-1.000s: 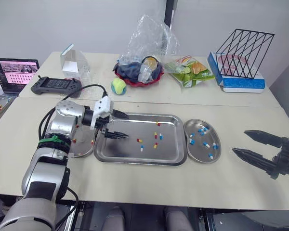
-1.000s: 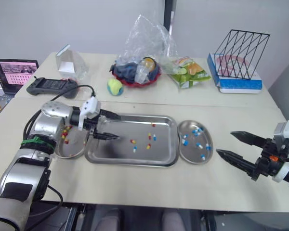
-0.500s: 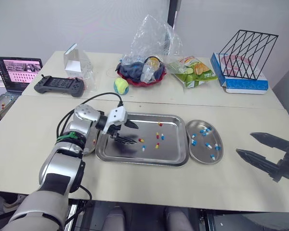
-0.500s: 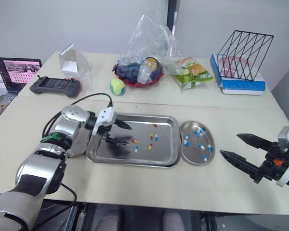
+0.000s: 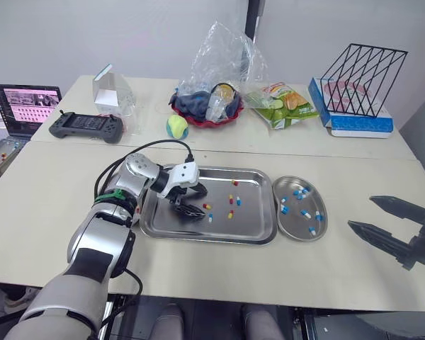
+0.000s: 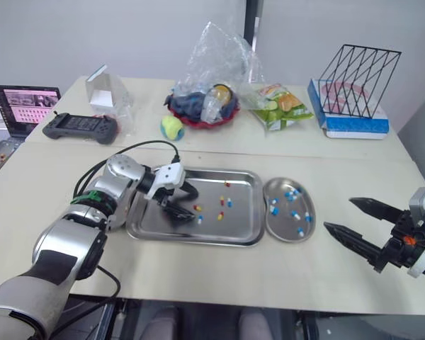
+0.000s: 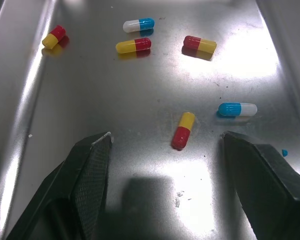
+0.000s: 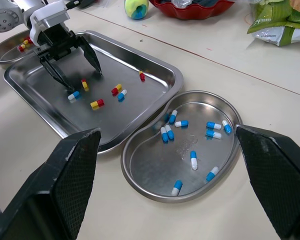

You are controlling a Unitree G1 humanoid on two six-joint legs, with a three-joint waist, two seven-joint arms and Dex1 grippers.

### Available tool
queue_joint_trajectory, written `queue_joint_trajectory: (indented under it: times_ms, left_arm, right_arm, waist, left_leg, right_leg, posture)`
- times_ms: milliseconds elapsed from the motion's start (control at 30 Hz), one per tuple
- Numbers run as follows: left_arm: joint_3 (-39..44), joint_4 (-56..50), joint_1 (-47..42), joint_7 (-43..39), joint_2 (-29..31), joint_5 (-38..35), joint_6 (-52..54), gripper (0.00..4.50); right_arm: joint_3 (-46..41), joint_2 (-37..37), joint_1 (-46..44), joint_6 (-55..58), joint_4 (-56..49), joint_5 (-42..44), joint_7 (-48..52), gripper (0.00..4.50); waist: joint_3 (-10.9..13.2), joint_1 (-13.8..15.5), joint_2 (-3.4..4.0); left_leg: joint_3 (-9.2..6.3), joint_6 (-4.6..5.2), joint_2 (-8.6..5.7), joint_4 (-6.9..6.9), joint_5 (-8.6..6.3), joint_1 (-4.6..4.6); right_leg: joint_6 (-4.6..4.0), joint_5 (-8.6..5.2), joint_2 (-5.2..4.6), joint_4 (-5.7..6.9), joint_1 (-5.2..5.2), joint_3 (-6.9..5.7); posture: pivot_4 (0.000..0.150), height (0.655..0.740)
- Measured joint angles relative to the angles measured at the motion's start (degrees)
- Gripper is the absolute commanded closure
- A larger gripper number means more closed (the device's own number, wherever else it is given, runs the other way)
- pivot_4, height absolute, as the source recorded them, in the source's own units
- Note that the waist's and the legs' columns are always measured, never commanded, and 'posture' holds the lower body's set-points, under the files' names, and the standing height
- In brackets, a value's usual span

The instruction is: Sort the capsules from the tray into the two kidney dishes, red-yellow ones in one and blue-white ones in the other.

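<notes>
Reaching farther across the tray (image 5: 219, 234) than before, the left gripper (image 7: 166, 142) straddles a red-yellow capsule (image 7: 183, 130), fingers apart. The right gripper (image 5: 360, 212), also spread, hovers beside the blue-white kidney dish (image 5: 292, 225).

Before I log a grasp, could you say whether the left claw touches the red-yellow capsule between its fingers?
Apart. In the left wrist view, bare tray separates the red-yellow capsule from both fingers of the open left claw.

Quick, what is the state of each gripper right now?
Left gripper: open, empty, low over a red-yellow capsule in the tray.
Right gripper: open, empty.
</notes>
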Motion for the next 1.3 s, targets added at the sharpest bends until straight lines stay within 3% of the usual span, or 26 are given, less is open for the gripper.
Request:
queue_joint_trajectory:
  times_ms: [100,400,667,867,1033,1167,1300]
  left_arm:
    - [0.0,0.0,-0.1,-0.4,-0.3,0.2,0.1,1.54]
    - [-0.8,-0.1,-0.8,-0.1,-0.9,2.0,-1.4,4.46]
    - [0.1,-0.1,-0.8,-1.7,-1.1,1.7,-0.3,4.46]
    - [5.1,-1.2,-4.4,-5.8,0.9,-3.1,7.7,4.46]
    - [7.3,-7.1,-4.6,-7.0,9.0,-7.5,13.5,4.46]
    - [9.8,-15.6,2.3,-7.2,22.0,-14.2,21.8,4.46]
    - [13.0,-21.2,9.6,-6.4,29.0,-14.3,24.2,4.46]
  right_arm:
    - [0.1,-0.6,-0.4,-0.1,0.1,-0.5,0.1,0.0]
    - [0.9,-2.2,-2.8,-0.2,0.1,-1.2,-0.2,0.0]
    - [2.7,-2.2,-4.1,-0.4,0.6,-2.3,-0.3,0.0]
    - [6.2,-4.6,-8.5,-0.5,3.4,-3.2,1.4,0.0]
    - [11.7,-8.3,-15.3,-0.5,7.5,-3.3,5.0,0.0]
    - [17.9,-9.7,-22.0,-1.7,13.2,-4.4,8.6,0.0]
    - [22.1,-9.7,-24.9,-3.0,16.1,-5.8,11.1,0.0]
  waist:
    - [0.0,0.0,0.0]
    - [0.0,0.0,0.0]
    - [0.0,0.0,0.0]
    - [0.0,-0.2,-0.02]
    - [0.0,-1.0,0.02]
    - [0.0,-2.2,0.06]
    - [0.0,-1.2,0.09]
  left_leg:
    - [0.0,0.0,0.0,0.0,0.0,0.01]
    - [0.0,0.0,-0.02,0.0,0.0,0.02]
    - [-0.01,0.0,-0.02,0.0,0.0,0.02]
    - [-0.04,0.0,-0.01,0.0,0.0,0.01]
    - [-0.04,0.01,0.01,-0.01,0.0,0.05]
    - [-0.05,0.03,0.07,-0.04,-0.01,0.07]
    - [-0.02,0.0,0.03,0.01,0.0,0.03]
  right_leg:
    - [0.0,0.0,0.0,0.0,0.0,0.0]
    - [0.01,0.0,-0.01,0.01,0.02,0.01]
    - [0.01,0.0,0.0,0.02,0.02,0.0]
    - [0.01,0.0,0.01,0.05,0.01,-0.01]
    - [0.01,-0.01,0.01,0.08,-0.01,0.0]
    - [0.01,-0.02,0.05,0.12,-0.06,0.01]
    - [0.04,-0.04,-0.05,0.08,-0.02,-0.04]
  posture:
    - [0.15,0.738]
    - [0.15,0.738]
    - [0.15,0.738]
    - [0.15,0.738]
    - [0.15,0.738]
    - [0.15,0.738]
    - [0.15,0.738]
